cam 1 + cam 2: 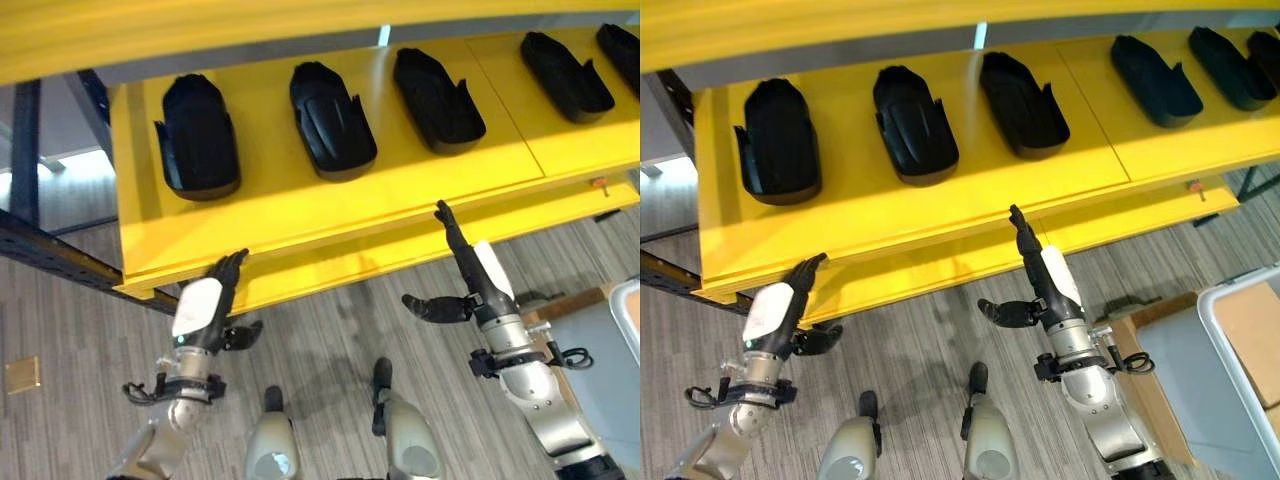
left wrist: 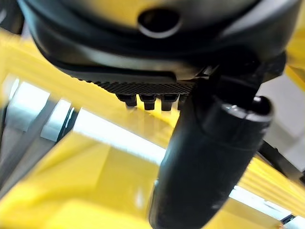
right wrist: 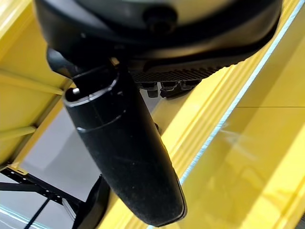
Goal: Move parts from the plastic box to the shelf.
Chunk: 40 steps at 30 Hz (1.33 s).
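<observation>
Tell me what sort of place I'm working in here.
Probably a factory or warehouse parts station: a long yellow metal shelf carrying a row of identical black moulded plastic parts, a dark steel rack frame, and grey plank flooring below.

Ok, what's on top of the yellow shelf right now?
Six black molded parts lie in a row on the yellow shelf, spaced apart. The beam above leaves the shelf's back edge in view. Both robot hands are open and empty at its front lip.
</observation>
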### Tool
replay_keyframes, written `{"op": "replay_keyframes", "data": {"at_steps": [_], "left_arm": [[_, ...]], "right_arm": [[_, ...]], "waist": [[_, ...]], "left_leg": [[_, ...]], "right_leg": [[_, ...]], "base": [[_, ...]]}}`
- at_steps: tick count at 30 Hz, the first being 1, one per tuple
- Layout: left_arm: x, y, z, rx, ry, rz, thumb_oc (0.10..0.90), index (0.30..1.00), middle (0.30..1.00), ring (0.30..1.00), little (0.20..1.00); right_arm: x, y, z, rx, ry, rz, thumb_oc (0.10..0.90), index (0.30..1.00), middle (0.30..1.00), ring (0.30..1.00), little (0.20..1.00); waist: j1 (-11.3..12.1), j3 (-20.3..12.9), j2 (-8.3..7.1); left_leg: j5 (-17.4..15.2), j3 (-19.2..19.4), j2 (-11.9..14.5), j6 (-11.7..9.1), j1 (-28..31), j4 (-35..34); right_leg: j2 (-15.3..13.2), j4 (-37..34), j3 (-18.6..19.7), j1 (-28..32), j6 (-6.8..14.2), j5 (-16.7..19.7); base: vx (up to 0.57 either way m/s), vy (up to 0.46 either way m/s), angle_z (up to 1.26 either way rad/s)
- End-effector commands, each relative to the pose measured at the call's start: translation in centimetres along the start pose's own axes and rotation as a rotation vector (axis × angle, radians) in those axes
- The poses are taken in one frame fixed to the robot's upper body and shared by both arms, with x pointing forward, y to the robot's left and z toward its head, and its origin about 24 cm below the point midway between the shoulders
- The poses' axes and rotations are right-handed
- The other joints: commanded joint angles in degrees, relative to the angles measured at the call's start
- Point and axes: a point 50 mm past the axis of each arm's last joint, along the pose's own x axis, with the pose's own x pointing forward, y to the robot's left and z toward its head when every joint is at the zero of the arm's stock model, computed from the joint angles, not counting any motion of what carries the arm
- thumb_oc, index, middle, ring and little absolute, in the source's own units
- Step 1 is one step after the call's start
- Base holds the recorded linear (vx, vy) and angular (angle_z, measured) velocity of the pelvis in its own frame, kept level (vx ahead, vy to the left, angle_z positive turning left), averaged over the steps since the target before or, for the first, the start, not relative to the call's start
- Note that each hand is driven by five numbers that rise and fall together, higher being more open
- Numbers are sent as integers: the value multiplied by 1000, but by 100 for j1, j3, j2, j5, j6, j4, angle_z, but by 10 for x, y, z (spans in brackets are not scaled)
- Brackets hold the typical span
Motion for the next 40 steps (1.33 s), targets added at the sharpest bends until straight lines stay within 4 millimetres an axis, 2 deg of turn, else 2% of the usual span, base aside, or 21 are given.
{"op": "replay_keyframes", "data": {"at_steps": [1, 12, 16, 17, 19, 24, 27, 33, 40], "left_arm": [[-20, -3, -2, -49, -28, -85, 900, 1000, 1000, 1000, 1000], [-14, 18, 10, -48, -85, 25, 900, 1000, 1000, 1000, 1000], [-17, 16, 12, -245, -54, 38, 900, 1000, 1000, 1000, 1000], [-18, 16, 12, -246, -54, 38, 900, 1000, 1000, 1000, 1000], [-27, 3, 13, -651, 8, 7, 900, 1000, 1000, 1000, 1000], [-35, -6, 15, -811, 30, -43, 900, 1000, 1000, 1000, 1000], [-42, -17, 12, -992, 90, -66, 900, 1000, 1000, 1000, 1000], [-44, -30, 16, -1151, 127, -105, 900, 1000, 1000, 1000, 1000], [-44, -33, 19, -1149, 122, -139, 900, 1000, 1000, 1000, 1000]], "right_arm": [[5, -28, 35, 13, -201, -109, 900, 1000, 1000, 1000, 1000], [0, -27, 28, 18, -157, -102, 900, 1000, 1000, 1000, 1000], [-3, -21, 24, 66, -124, -79, 900, 1000, 1000, 1000, 1000], [-3, -20, 24, 66, -123, -79, 900, 1000, 1000, 1000, 1000], [-9, -14, 17, 121, -79, -56, 900, 1000, 1000, 1000, 1000], [-13, -8, 11, 161, -46, -40, 900, 1000, 1000, 1000, 1000], [-17, 1, 6, 262, -2, -17, 900, 1000, 1000, 1000, 1000], [-21, 16, 2, 405, 43, 39, 900, 1000, 1000, 1000, 1000], [-23, 20, 0, 457, 65, 61, 900, 1000, 1000, 1000, 1000]], "waist": [[69, -992, -197], [23, -1848, -3], [29, -2033, 52], [26, -2038, 54], [39, -2225, 124], [40, -2354, 205], [1, -2449, 254], [-38, -2515, 267], [-84, -2561, 270]], "left_leg": [[758, -395, -85, 157, -564, -484], [872, -326, 3, 171, -136, -930], [897, -288, 12, 171, -35, -1019], [899, -288, 13, 170, -34, -1025], [958, -289, 13, 171, 21, -1117], [952, -302, 12, 182, 77, -1121], [926, -277, 22, 185, 156, -1120], [902, -230, 39, 193, 260, -1135], [880, -209, 56, 201, 327, -1136]], "right_leg": [[-393, 320, -92, 179, 439, -467], [-319, -152, -300, 622, 446, -436], [-292, -239, -317, 724, 437, -447], [-290, -243, -319, 725, 436, -445], [-269, -312, -390, 824, 428, -446], [-256, -349, -433, 910, 425, -474], [-239, -387, -419, 976, 422, -496], [-221, -422, -365, 1054, 403, -513], [-214, -413, -328, 1071, 399, -509]], "base": [[68, -35, 22], [50, -19, 7], [3, -21, -7], [10, -32, -3], [1, -55, -2], [1, -10, 1], [5, -13, 3], [1, -4, -1], [0, 0, 0]]}}
